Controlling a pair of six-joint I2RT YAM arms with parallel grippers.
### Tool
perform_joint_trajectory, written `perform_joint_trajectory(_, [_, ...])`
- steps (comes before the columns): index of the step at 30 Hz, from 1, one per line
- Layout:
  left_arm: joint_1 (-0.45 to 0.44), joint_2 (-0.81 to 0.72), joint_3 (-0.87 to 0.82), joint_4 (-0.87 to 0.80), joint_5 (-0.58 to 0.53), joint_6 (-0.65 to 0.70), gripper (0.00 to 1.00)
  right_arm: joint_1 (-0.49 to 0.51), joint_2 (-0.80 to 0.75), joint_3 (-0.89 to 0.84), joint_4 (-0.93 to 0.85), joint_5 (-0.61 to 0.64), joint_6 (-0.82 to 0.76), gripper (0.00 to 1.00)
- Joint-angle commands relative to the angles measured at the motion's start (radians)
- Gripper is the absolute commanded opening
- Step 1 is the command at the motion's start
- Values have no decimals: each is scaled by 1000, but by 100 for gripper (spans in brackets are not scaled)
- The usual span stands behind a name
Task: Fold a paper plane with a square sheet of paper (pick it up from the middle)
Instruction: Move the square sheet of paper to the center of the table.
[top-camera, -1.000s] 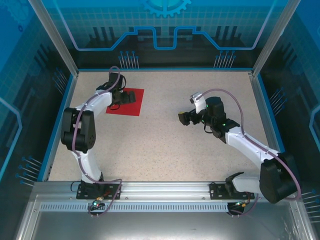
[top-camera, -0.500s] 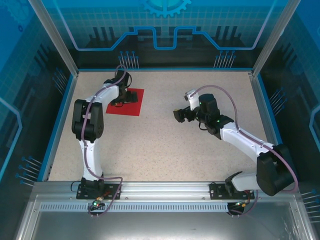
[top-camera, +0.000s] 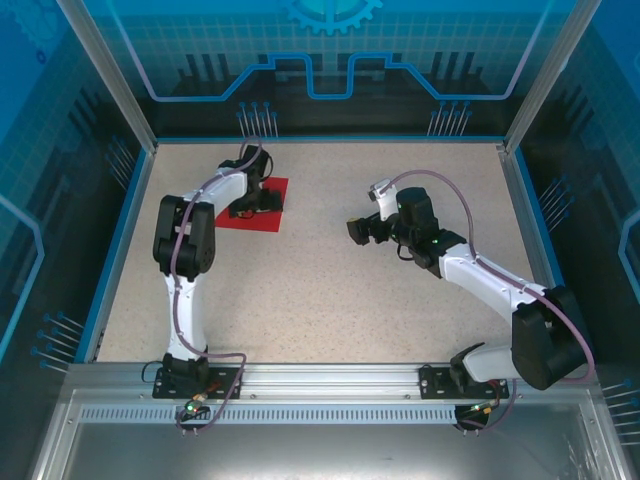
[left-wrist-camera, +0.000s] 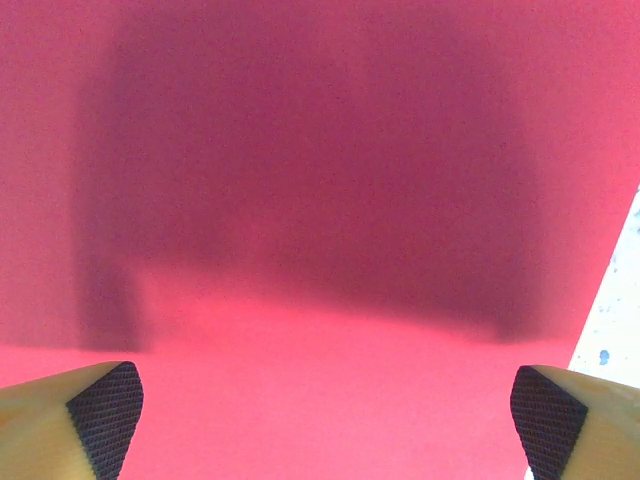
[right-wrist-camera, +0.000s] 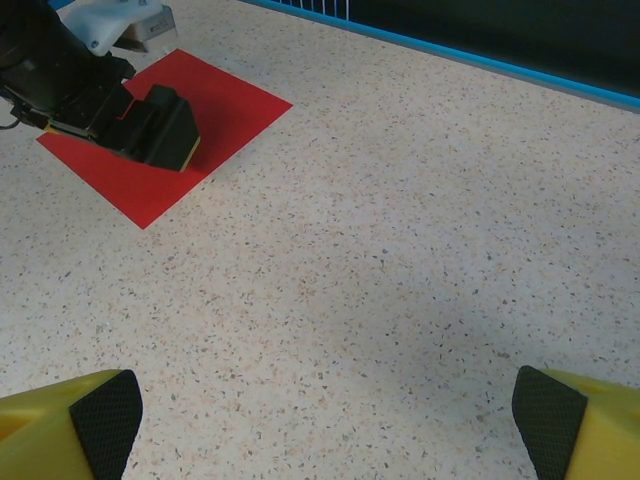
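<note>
From above, the square sheet of paper (top-camera: 264, 219) lies flat on the speckled table (top-camera: 330, 300), out toward ten o'clock from the table's middle and near the far left corner. The left gripper (top-camera: 256, 200) is over the sheet's middle, its arm reaching in from the eight o'clock side; from this height I cannot tell whether the fingers touch the paper. The right gripper (top-camera: 357, 232) hangs close to the table's middle, a little toward two o'clock, with its fingers pointing toward nine o'clock, well apart from the sheet. In the left wrist view the red sheet (left-wrist-camera: 330, 200) covers nearly everything, with a broad dark shadow across its upper half and a sliver of table (left-wrist-camera: 622, 320) at three o'clock. The left gripper (left-wrist-camera: 325, 415) has its jaws spread wide, one dark textured pad (left-wrist-camera: 105, 410) at seven o'clock and the other at five o'clock, with bare paper between them and nothing held. In the right wrist view the right gripper (right-wrist-camera: 328, 420) is likewise spread wide and empty, its pads (right-wrist-camera: 105, 415) in the two lower corners over bare table (right-wrist-camera: 400, 250). The sheet (right-wrist-camera: 235, 105) sits at eleven o'clock, and the left gripper (right-wrist-camera: 160, 130) stands on or just above its middle. A blue rim (right-wrist-camera: 450, 60) edges the table at one o'clock.
</note>
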Motion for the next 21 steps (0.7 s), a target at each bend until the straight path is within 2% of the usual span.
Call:
perform_joint_trajectory(1, [-21,14,11,-38,25,-27,99,17,-14,29,-21,9,15,99])
perform_joint_trajectory(13, [-69,-11,-109,-24,57,-60,99,16,-30,3,-14,13,24,99])
perform_joint_trajectory(21, [-158,-100,-234,5,107,-108,99,17,-59,-24,-15,30,21,99])
